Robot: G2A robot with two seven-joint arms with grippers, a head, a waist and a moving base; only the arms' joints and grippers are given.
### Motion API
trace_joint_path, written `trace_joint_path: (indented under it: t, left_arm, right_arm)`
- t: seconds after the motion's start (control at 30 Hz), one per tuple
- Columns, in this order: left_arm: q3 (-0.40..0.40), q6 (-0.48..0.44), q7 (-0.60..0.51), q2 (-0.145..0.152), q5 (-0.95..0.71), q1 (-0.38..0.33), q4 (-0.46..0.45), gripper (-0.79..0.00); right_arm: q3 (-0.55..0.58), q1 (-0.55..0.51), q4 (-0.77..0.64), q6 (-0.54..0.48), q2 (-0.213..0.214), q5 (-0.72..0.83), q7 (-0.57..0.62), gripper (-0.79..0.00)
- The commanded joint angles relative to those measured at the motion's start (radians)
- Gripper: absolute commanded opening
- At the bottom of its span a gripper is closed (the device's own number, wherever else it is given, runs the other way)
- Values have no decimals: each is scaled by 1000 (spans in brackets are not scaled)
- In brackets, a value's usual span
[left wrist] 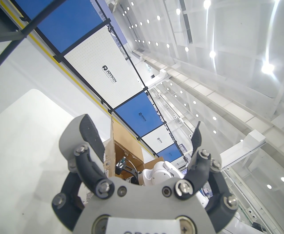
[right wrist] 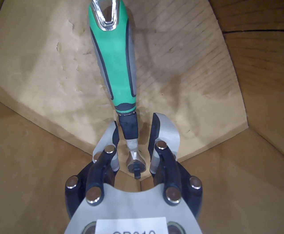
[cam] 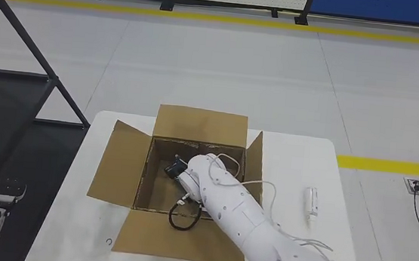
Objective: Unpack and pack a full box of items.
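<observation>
The right hand (right wrist: 135, 121) is down inside the open cardboard box (cam: 201, 124), which stands on the white worktop (cam: 291, 150). Its fingers are narrowly spread and straddle the thin black neck of a green-handled ratchet wrench (right wrist: 115, 62), just behind the metal head. One pad sits against or very near the neck, while the other shows a clear gap. The wrench lies on the box floor with its head toward a corner.

The step in hand looks like lifting this wrench out. The fingers should press together squarely on the neck before any lift, since the long handle will likely sag and twist in a hold so far from its middle. A slow, straight rise should keep the handle off the walls and flaps, and off the black cable (cam: 183, 219) looping from the right wrist.

The left hand (left wrist: 143, 124) is spread wide and holds nothing, off to one side of the box. A white tube (cam: 311, 203) lies on the worktop beside the box.
</observation>
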Motion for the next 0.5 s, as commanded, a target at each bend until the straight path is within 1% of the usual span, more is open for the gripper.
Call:
trace_joint_path:
  t: [0.0, 0.07, 0.13, 0.27, 0.3, 0.33, 0.37, 0.47]
  left_arm:
    - [-1, 0, 1, -1, 2, 0, 0, 0]
    - [-4, 2, 3, -1, 1, 1, 0, 0]
    - [-5, 3, 4, -2, 2, 2, -1, 0]
    - [-6, 6, 6, -4, 3, 2, -2, 0]
    - [-6, 6, 6, -4, 3, 2, -3, 0]
    - [-6, 5, 6, -4, 4, 2, -3, 0]
    - [-6, 4, 6, -5, 4, 2, -3, 0]
    - [-5, 4, 7, -6, 5, 2, -4, 0]
  right_arm:
    - [2, 0, 17, -7, -7, 0, -5, -456]
    - [5, 0, 33, -15, -14, 0, -9, -483]
    - [7, 0, 47, -22, -21, 0, -14, -536]
    - [13, 2, 74, -35, -32, -1, -21, -585]
    - [14, 2, 80, -38, -35, -2, -23, -625]
    - [15, 2, 85, -40, -37, -3, -24, -720]
    - [17, 3, 90, -41, -39, -4, -23, -785]
    - [23, 13, 104, -47, -44, -3, -26, -785]
